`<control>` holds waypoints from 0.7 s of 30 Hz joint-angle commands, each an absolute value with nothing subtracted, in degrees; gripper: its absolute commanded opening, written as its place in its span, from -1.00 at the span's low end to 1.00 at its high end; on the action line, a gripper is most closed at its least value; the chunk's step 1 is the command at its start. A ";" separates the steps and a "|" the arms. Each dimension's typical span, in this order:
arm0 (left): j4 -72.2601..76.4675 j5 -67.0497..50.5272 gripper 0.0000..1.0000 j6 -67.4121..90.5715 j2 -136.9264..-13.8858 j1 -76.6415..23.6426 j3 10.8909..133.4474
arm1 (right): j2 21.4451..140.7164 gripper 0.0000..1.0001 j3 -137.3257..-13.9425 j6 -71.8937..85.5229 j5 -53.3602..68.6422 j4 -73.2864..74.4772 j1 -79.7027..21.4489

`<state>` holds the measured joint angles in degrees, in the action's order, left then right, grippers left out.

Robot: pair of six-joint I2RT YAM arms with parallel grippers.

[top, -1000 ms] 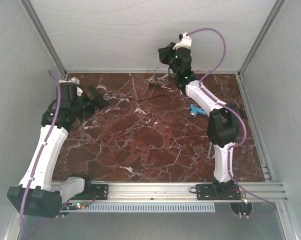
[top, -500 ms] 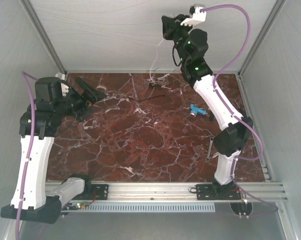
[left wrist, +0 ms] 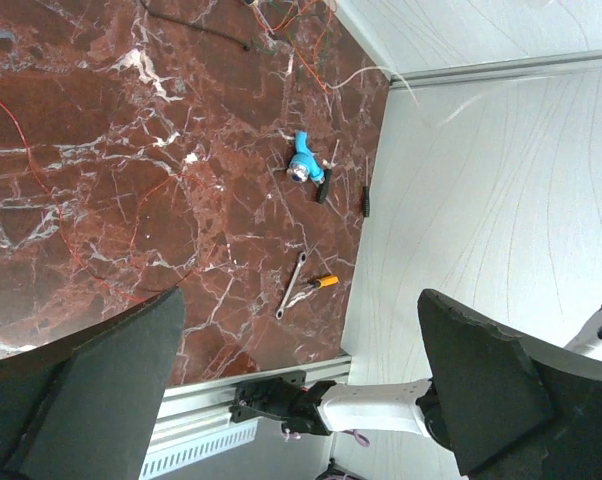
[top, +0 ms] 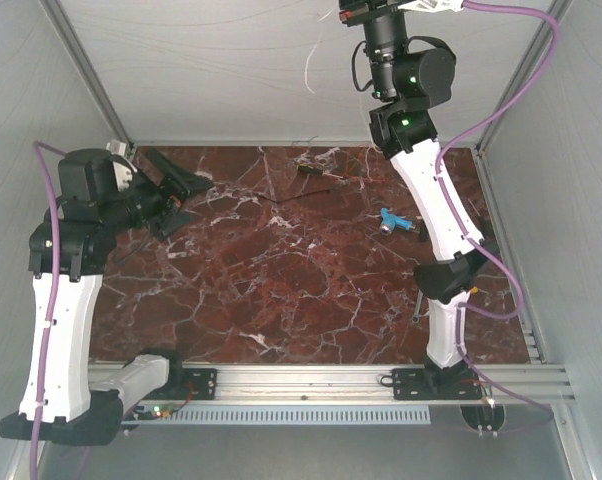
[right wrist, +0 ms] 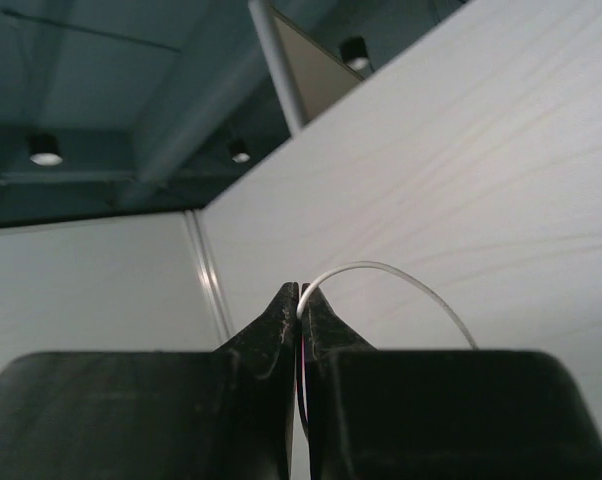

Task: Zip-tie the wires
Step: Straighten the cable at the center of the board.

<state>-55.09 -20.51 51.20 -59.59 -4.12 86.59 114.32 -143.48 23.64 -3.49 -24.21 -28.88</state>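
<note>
The dark red marbled surface (top: 281,290) is boxed in by white panel walls (top: 231,70) on the far, left and right sides. Its middle and near parts lie bare. A short thin black strip (top: 286,197), a blue plastic tool (top: 391,220) and a small silver wrench (top: 421,300) sit towards the far and right edges.

The right end effector (top: 353,12) is high against the far wall, partly cut off by the top edge of the overhead view. Its wrist view shows it (right wrist: 300,295) clenched on a thin thread-like white wire. From there the wire hangs roughly vertically, faint against the wall, towards a tangle at the surface's far edge. Single strands are hard to follow.

The left end effector (top: 176,185) hovers near the far left corner, released and wide apart, grasping nothing.
</note>
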 commanded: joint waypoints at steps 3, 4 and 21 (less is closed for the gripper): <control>-54.30 -22.15 1.00 53.64 -60.84 -4.10 90.99 | 116.50 -1.00 -146.40 28.83 -1.82 -35.88 -29.20; -54.11 -21.96 1.00 53.79 -61.20 -4.12 91.05 | 116.49 -1.00 -146.42 29.51 -1.76 -35.81 -29.18; 28.62 -38.18 0.99 41.64 -57.24 -9.22 33.88 | 112.09 -1.00 -144.58 44.49 -0.24 -34.35 -29.45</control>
<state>0.40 -34.70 46.37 -57.69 -4.29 35.31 116.25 -144.49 38.15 -1.13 -33.67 -28.88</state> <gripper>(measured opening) 0.996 0.003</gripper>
